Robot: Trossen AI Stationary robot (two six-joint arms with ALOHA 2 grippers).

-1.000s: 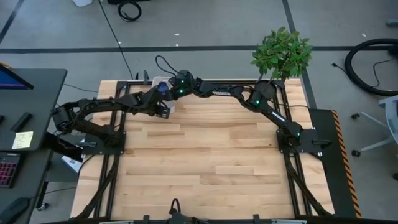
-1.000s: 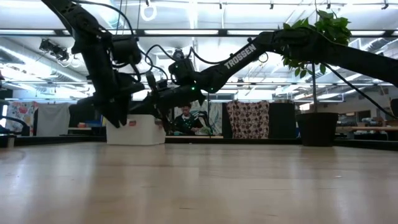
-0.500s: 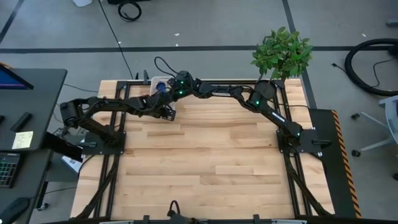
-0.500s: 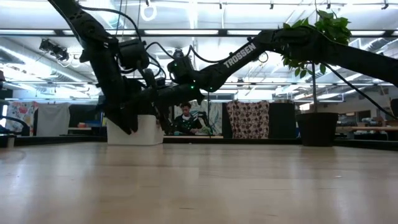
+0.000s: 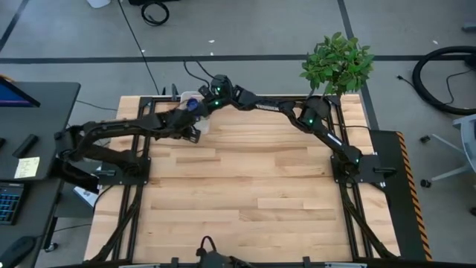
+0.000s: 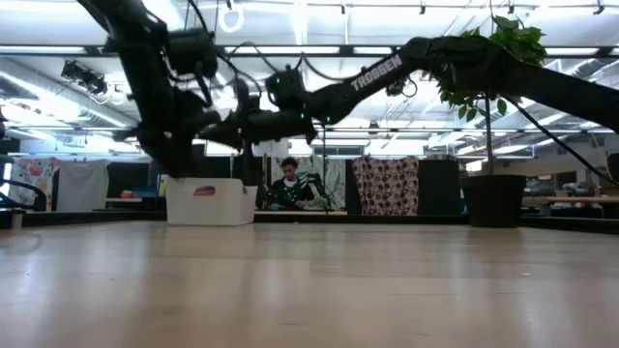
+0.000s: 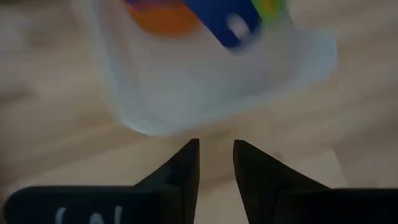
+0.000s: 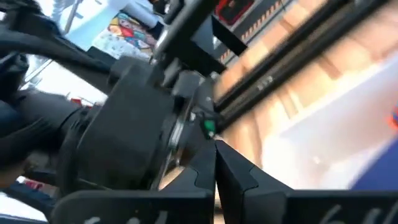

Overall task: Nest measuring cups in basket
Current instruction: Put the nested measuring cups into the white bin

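Note:
The white basket (image 5: 195, 113) stands on the table near its far edge, left of the middle; it also shows in the low view (image 6: 208, 200). In the left wrist view the basket (image 7: 205, 87) holds measuring cups: an orange one (image 7: 165, 14), a dark blue one (image 7: 227, 18) lying over it, and a bit of yellow-green (image 7: 270, 6). My left gripper (image 7: 216, 149) hovers open just on the near side of the basket, pointing steeply down, with nothing between its fingers. My right gripper (image 8: 216, 152) is shut and empty above the basket's far side (image 5: 202, 100).
A potted plant (image 5: 338, 63) stands at the table's far right corner. The wooden tabletop (image 5: 253, 193) spreads wide on the near side of the basket. A person (image 6: 287, 184) sits in the room beyond the table.
Both grippers have risen from the basket. In the low view my left arm, which stood in front of the basket, now hangs above its rim. My right gripper has gone up and slightly toward the far edge. The basket has stayed in place.

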